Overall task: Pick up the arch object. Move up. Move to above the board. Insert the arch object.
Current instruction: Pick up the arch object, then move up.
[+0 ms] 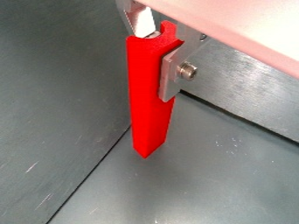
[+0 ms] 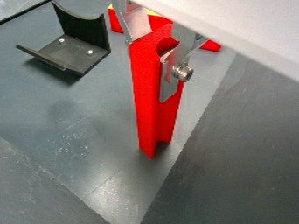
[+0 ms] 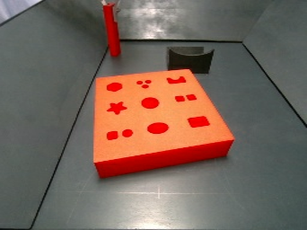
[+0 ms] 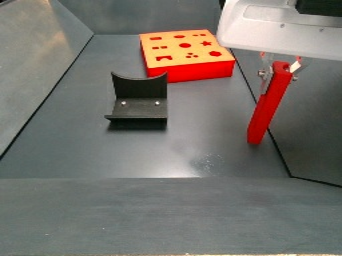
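The arch object [image 4: 267,105] is a slim, matte red bar standing upright, with a notch at its top end [image 1: 149,96] [image 2: 149,96]. My gripper [image 1: 156,66] [image 2: 152,66] [image 4: 277,62] is shut on its upper part, one silver finger [image 2: 176,77] flat on each side. Its lower end is at or just above the grey floor; I cannot tell if it touches. The board [image 3: 132,119] [image 4: 201,70], an orange-red slab with shaped holes, lies flat some way off. In a side view the arch object [image 3: 114,31] stands behind the board's far left corner.
The fixture [image 3: 192,57] [image 4: 136,100] [image 2: 76,39] stands on the floor between the board and the open floor. Grey walls enclose the floor, and one wall [image 3: 60,54] [image 1: 59,79] runs close beside the arch object.
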You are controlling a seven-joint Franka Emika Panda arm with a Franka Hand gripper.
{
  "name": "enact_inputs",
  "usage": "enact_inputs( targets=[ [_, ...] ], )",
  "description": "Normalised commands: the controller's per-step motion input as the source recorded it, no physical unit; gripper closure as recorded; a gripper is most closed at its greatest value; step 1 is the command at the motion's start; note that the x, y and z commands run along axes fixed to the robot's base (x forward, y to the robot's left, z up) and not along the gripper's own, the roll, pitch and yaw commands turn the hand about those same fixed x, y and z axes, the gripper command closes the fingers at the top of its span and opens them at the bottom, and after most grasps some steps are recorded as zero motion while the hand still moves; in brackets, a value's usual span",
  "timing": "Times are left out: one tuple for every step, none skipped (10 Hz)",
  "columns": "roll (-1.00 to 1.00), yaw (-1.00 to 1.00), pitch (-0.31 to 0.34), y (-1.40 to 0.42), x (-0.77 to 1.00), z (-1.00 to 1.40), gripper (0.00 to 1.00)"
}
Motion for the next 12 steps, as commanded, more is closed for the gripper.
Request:
enact_inputs(
  targets=[
    [0.00,0.00,0.000,0.00,0.00,0.00,1.00],
    [0.00,0.00,0.000,0.00,0.00,0.00,1.00],
    [0.00,0.00,0.000,0.00,0.00,0.00,1.00],
    [0.00,0.00,0.000,0.00,0.00,0.00,1.00],
    [0.00,0.00,0.000,0.00,0.00,0.00,1.00],
    [0.00,0.00,0.000,0.00,0.00,0.00,1.00],
    [0.00,0.00,0.000,0.00,0.00,0.00,1.00],
    [0.00,0.00,0.000,0.00,0.00,0.00,1.00],
    [0.00,0.00,0.000,0.00,0.00,0.00,1.00],
    [0.00,0.00,0.000,0.00,0.00,0.83,1.00],
    [0.00,0.03,-0.001,0.08,0.00,0.84,1.00],
    [0.01,0.02,0.041,0.07,-0.03,0.73,1.00]
  ],
)
